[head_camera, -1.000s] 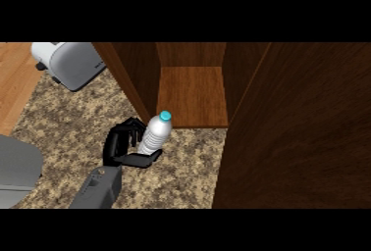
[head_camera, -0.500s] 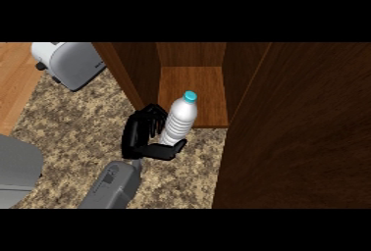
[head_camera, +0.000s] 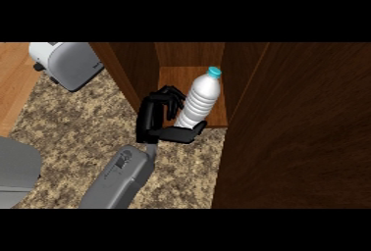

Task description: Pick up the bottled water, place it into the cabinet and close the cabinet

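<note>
The left hand [head_camera: 161,120] curls round the bottled water [head_camera: 198,100] — a white, ribbed bottle with a light-blue cap, tilted slightly — holding it just right of its fingers, at the mouth of the open wooden cabinet [head_camera: 194,78].

**Lighting: even, soft, no glare**

The counter [head_camera: 72,122] is lit evenly and brightly. The cabinet [head_camera: 290,127] door and interior are rendered dark. Only a faint shadow is seen under the hand [head_camera: 161,120]. No blur or edge distortion is observed.
</note>
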Robot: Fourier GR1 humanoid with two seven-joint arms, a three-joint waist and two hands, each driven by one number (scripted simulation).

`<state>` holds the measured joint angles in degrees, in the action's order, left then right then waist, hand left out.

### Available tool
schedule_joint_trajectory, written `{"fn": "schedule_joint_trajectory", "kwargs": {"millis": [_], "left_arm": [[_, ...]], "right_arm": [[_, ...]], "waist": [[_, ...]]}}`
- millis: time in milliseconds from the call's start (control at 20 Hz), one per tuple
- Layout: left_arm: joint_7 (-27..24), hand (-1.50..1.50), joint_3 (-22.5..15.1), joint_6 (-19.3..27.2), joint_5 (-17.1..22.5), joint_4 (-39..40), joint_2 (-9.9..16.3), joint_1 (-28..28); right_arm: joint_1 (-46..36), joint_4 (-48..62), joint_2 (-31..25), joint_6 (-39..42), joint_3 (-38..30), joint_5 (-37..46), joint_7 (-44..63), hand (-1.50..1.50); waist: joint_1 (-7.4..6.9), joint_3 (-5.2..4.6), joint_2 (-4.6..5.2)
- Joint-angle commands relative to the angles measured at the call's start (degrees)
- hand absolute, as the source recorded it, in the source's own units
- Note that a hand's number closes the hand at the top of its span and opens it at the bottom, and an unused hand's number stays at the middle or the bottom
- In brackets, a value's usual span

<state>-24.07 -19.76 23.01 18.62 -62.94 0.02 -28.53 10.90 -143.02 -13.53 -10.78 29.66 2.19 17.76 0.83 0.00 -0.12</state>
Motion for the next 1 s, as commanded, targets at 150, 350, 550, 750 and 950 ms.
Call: {"fn": "schedule_joint_trajectory", "kwargs": {"millis": [150,350,550,750,950], "left_arm": [[4.5,1.5,-4.7,9.3,3.4,5.2,0.0,-7.7],[3.1,1.5,0.5,5.5,8.3,15.3,0.0,-15.4],[1.7,1.5,0.2,10.0,10.4,17.1,0.0,-15.7],[-1.3,1.5,1.4,10.9,12.6,26.1,0.0,-20.6],[-5.6,1.5,2.4,11.7,13.5,35.1,0.0,-25.3]], "right_arm": [[6.5,-6.1,-1.7,1.1,2.4,2.4,-3.0,-1.5],[6.2,-3.9,-0.2,0.4,3.8,3.6,-4.2,-1.5],[9.4,-7.6,-3.0,2.1,-0.1,-1.1,-5.4,-1.5],[8.3,-6.0,-1.9,1.4,1.7,1.2,-3.9,-1.5],[7.4,-4.1,-3.2,3.8,-5.4,-6.1,-6.4,-1.5]], "waist": [[0.52,0.01,0.02],[0.87,-0.02,0.22],[0.84,0.02,0.16],[1.12,-0.02,0.32],[1.97,0.01,0.82]]}}
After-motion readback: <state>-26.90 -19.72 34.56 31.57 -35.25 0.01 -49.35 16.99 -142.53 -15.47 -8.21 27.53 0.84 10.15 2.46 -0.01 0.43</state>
